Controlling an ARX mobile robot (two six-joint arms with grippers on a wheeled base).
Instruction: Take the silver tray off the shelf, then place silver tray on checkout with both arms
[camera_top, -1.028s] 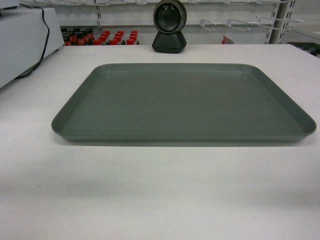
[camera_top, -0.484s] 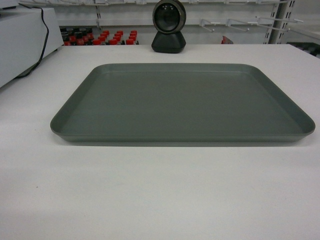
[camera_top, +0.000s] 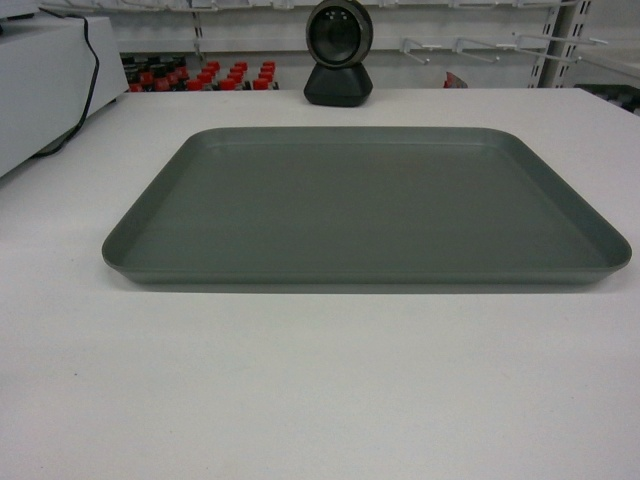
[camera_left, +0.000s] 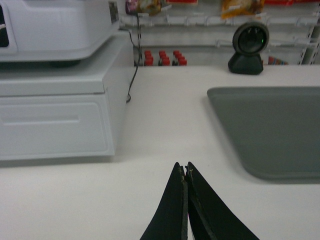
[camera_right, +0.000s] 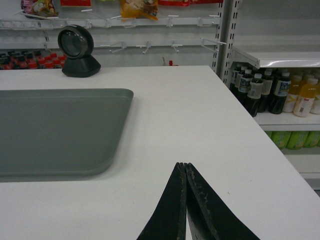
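The grey-green tray (camera_top: 365, 205) lies flat and empty on the white checkout (camera_top: 320, 390), across the middle of the head view. No gripper shows in the head view. In the left wrist view my left gripper (camera_left: 185, 169) hangs shut and empty over the bare tabletop (camera_left: 160, 125), left of and nearer than the tray's corner (camera_left: 270, 130). My right gripper (camera_right: 185, 165) is likewise shut on nothing in the right wrist view, right of and nearer than the tray's other corner (camera_right: 60, 132). White shelf boards (camera_right: 280, 55) stand past the table's right edge.
A black round scanner (camera_top: 339, 52) stands at the table's far edge behind the tray. A white cash register box (camera_left: 55, 90) with a black cable (camera_left: 132, 65) fills the left side. Bottles (camera_right: 265, 92) line the shelf to the right, red-capped ones (camera_top: 200, 77) behind.
The head view has barely shifted; the tray stays still on the table.
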